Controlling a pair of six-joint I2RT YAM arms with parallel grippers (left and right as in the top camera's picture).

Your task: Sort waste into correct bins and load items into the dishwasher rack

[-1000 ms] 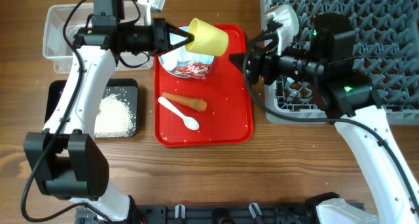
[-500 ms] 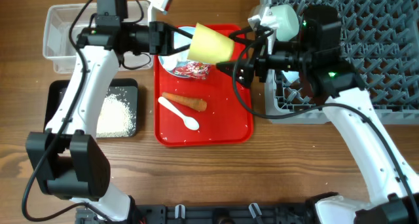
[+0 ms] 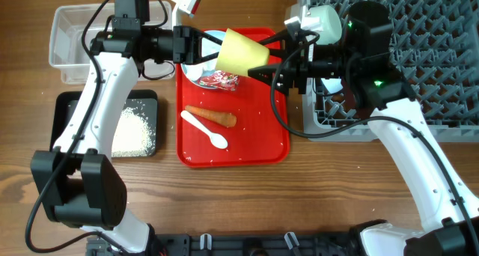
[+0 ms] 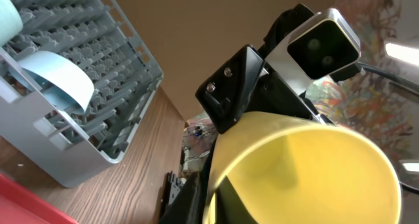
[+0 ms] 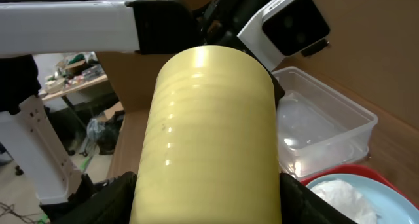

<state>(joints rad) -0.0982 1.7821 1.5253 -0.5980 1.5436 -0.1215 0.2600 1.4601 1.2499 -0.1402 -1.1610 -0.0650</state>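
On my screen the wooden table (image 3: 224, 203) carries the dishwasher rack (image 3: 434, 31) in its far right corner: a square grey plastic crate, its grid base bristling with upright pegs. A pale blue dish (image 4: 62, 80) with a thin curved rim stands on edge among the pegs near the rack's wall.

The flat, glossy red tray (image 3: 262, 136) lies at the middle of the table. The clear tub (image 3: 67, 31), rectangular and thin-walled, sits in the far left corner. The shallow black tray (image 3: 67, 102) lies along the left edge, nearer to me, with a grainy heap of white rice (image 3: 131, 132) in it.

The yellow cup (image 3: 241, 52), a smooth tapered cylinder, hangs on its side above the red tray's far edge, between my two tools. The left gripper (image 3: 206, 50) is nearly closed, nipping the cup's rim. The right gripper (image 3: 258, 59) stands wide with a finger on either side of the cup's body; I cannot tell whether it presses.

Below the cup, at the tray's far left corner, sits a round pale blue bowl (image 3: 191, 69) with crumpled white tissue (image 5: 340, 196) and a crinkly red wrapper (image 3: 221, 79). A stubby orange carrot (image 3: 212, 116) and a white plastic spoon (image 3: 203, 129) lie towards the tray's near left corner.
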